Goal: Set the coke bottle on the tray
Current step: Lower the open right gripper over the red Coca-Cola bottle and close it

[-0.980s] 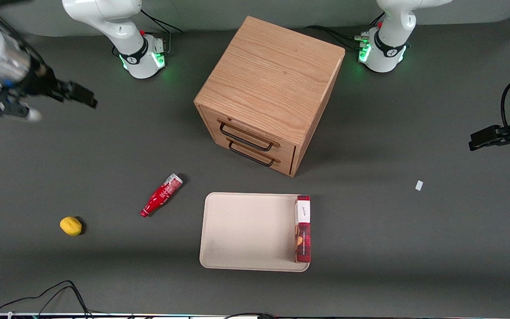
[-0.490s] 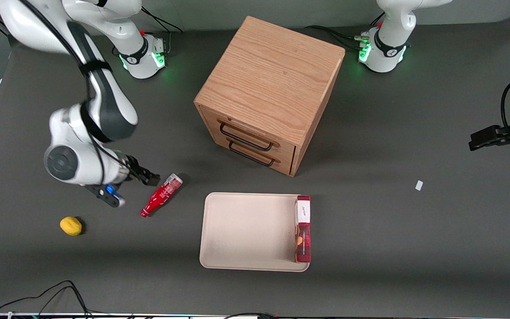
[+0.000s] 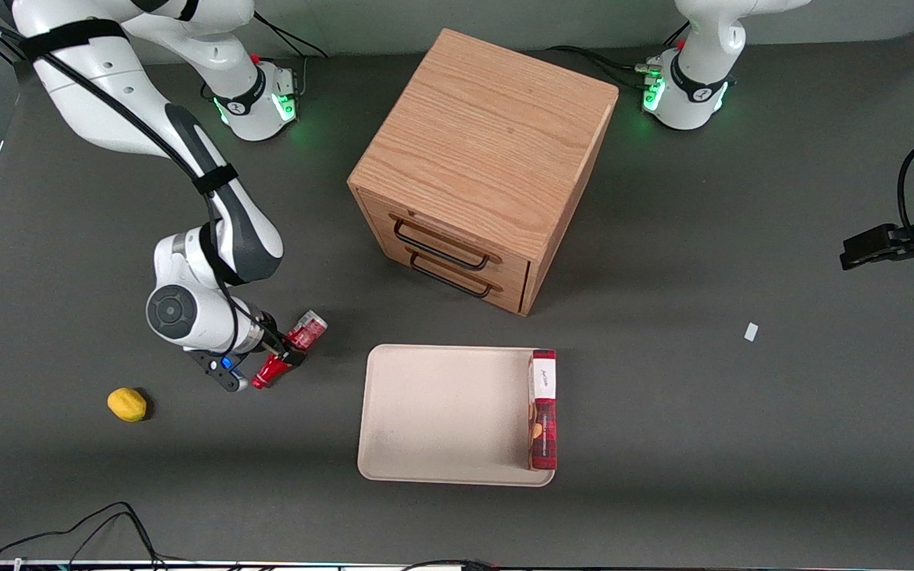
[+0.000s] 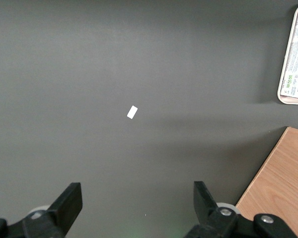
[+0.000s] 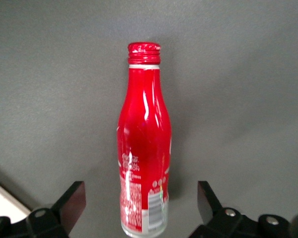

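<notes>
Beside the tray (image 3: 441,412), the coke bottle (image 3: 292,349) lies on the table (image 3: 663,444); my hand (image 3: 281,346), fingers spread, is still above it; next I must lower, then clench.

A wooden cabinet (image 3: 482,162) stands on the dark grey table (image 3: 743,444), its 2 drawers each fitted with a black handle (image 3: 441,246) and both closed. A red plaid box (image 3: 543,409) lies nearer the front camera than the cabinet. A yellow lemon (image 3: 127,404) rests toward the working arm's end, and a small white scrap (image 3: 751,331) lies toward the parked arm's end.
</notes>
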